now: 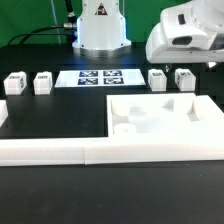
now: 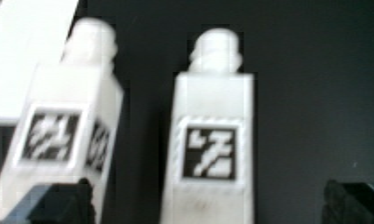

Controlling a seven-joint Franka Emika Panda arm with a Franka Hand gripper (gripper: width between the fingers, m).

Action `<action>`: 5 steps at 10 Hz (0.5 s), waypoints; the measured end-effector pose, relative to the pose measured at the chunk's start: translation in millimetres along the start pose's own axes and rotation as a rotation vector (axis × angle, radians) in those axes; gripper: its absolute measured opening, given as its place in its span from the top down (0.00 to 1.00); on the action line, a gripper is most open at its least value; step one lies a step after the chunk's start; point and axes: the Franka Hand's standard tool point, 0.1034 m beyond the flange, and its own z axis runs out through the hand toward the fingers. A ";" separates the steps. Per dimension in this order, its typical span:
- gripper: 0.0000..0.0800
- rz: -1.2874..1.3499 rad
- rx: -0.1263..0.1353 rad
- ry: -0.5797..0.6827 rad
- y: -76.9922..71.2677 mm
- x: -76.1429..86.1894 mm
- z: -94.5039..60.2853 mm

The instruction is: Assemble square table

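**Operator:** Which step am I on?

**Spotter:** Fetching a leg, I'd say. The tabletop (image 1: 185,128) lies flat on the table (image 1: 40,115) just behind the border wall (image 1: 50,152), and I see no leg fitted to it. Two leg posts (image 1: 158,79) (image 1: 184,78) sit behind it on the exterior view's right. The other two (image 1: 12,83) (image 1: 42,82) are well apart from them, on the far side of the marker board (image 1: 98,77).

**Operator:** And the end effector?

**Spotter:** Your end effector (image 2: 205,203) hangs above the right-hand pair, spread wide and carrying nothing. In the wrist view one leg (image 2: 216,120) lies between the dark fingertips (image 2: 358,200), tag toward the camera and peg end pointing away. Its neighbour (image 2: 68,115) is just beside it, and the other fingertip sits in front of that one.

**Operator:** So what does the next move need?

**Spotter:** Centre on the one leg before you descend. As things stand, one finger looks likely to land on the neighbour or nudge it. Once both fingers have bare table under them, come down and pinch across the leg's flat sides. The picture is blurred, so I can't tell how much gap you have between the two legs.
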 end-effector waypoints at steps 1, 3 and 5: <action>0.19 -0.007 -0.012 -0.082 -3.9 2.4 -0.1; 0.19 -0.010 -0.007 -0.086 -4.2 8.5 -1.4; 0.19 -0.010 -0.007 -0.086 -4.5 9.0 1.5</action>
